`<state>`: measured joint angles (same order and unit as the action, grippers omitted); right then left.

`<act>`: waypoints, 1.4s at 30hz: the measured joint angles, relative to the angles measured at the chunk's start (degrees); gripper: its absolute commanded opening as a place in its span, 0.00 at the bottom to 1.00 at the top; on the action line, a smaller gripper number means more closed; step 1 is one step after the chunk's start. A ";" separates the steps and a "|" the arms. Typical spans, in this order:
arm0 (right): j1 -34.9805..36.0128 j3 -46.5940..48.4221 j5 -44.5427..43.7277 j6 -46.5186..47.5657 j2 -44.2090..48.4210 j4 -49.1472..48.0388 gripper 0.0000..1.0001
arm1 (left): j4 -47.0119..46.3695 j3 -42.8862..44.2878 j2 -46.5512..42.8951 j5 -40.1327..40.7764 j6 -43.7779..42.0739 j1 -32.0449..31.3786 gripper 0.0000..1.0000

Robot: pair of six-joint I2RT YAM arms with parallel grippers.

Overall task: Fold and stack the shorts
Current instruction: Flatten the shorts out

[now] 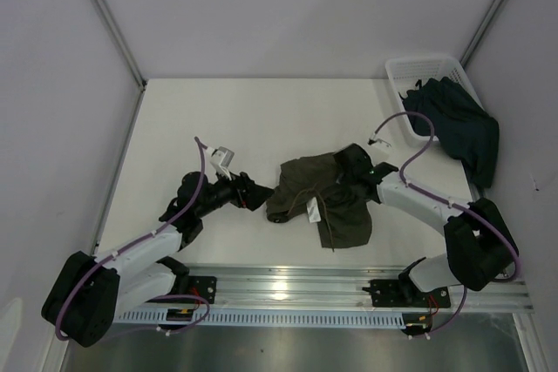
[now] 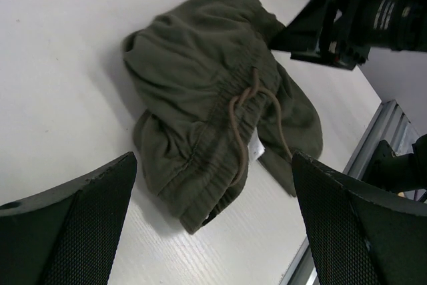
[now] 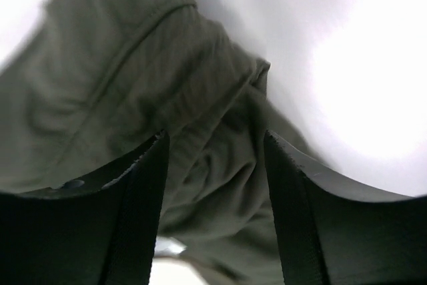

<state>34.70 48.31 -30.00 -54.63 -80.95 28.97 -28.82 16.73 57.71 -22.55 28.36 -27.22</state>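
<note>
the olive shorts (image 1: pixel 318 198) lie in a rumpled heap near the middle of the white surface (image 1: pixel 218 119), between the 2 arms. the cloth is soft, matte and heavily creased, with a gathered, ribbed waistband bunched along one side. a brown drawstring (image 2: pixel 247 131) loops across the waistband in a loose curl, and a small white label (image 2: pixel 257 148) pokes out beside it. one leg trails toward the metal rail (image 1: pixel 288 289) at the near edge.

the navy shorts (image 1: pixel 458 128) are at the far right corner, draped over the rim of the white plastic mesh basket (image 1: pixel 410 67) and hanging down its outer side in dark, limp folds, well apart from the olive pair.

the left hand (image 1: pixel 253 191) sits just beside the left edge of the olive shorts, its jaws spread as wide as they go and holding nothing; in the wrist view its black, fine-meshed pads (image 2: pixel 93 225) frame the heap from either side without touching it.

the right hand (image 1: pixel 349 167) is at the far right corner of the olive shorts. in its wrist view the jaws stand partway apart around a raised ridge of olive cloth; whether they pinch it i cannot tell.
</note>
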 measured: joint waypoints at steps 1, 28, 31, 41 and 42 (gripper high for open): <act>0.02 1.66 0.52 0.85 -0.74 -1.40 0.62 | 0.00 0.00 0.07 0.11 -0.07 -0.02 0.99; -21.11 -1.97 39.36 11.39 -4.68 -30.75 0.74 | 1.29 1.51 3.37 1.57 -1.90 -1.05 0.99; -21.62 -3.34 40.89 11.41 -5.01 -32.59 0.73 | 1.68 1.53 3.37 1.79 -1.92 -1.07 0.99; -23.06 -5.55 43.52 11.82 -9.20 -37.35 0.70 | 2.36 1.81 3.37 2.34 -2.01 -1.22 0.99; -23.15 -5.64 43.78 11.82 -9.55 -37.81 0.68 | 2.40 1.81 3.37 2.45 -2.03 -1.25 0.99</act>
<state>11.55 42.68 13.78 -42.81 -90.50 -8.84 -26.41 18.55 61.08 -20.10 26.33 -28.47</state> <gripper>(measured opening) 0.705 0.992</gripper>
